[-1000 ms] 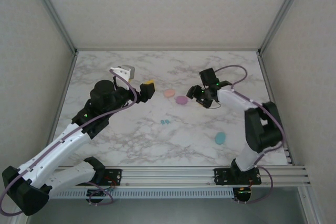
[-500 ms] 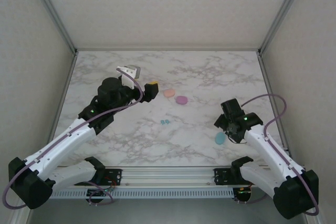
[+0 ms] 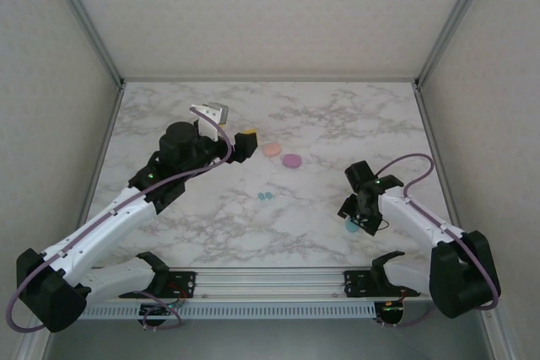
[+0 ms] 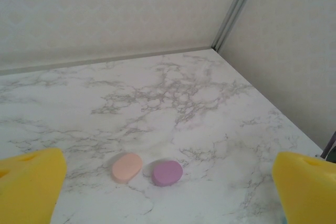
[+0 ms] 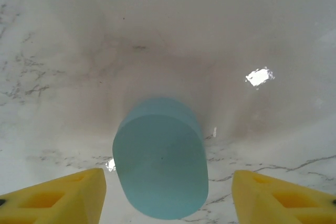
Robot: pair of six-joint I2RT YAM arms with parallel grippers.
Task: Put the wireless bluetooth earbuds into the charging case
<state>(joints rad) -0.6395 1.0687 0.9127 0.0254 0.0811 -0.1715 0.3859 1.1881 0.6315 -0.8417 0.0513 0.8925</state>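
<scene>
The left claw (image 4: 169, 187), with 2 yellow fingers, is fully open and empty above the white marbled counter (image 3: 202, 225). 2 tiny teal-blue plastic earbuds (image 3: 265, 196) lie side by side, left of centre. Beyond them sit 1 oval peach-pink plastic case (image 4: 127, 168) and 1 oval purple plastic case (image 4: 167, 173). The right claw (image 5: 169, 198) stands open around 1 oval teal plastic case (image 5: 161, 163), gripping nothing. Case contents cannot be seen.
</scene>
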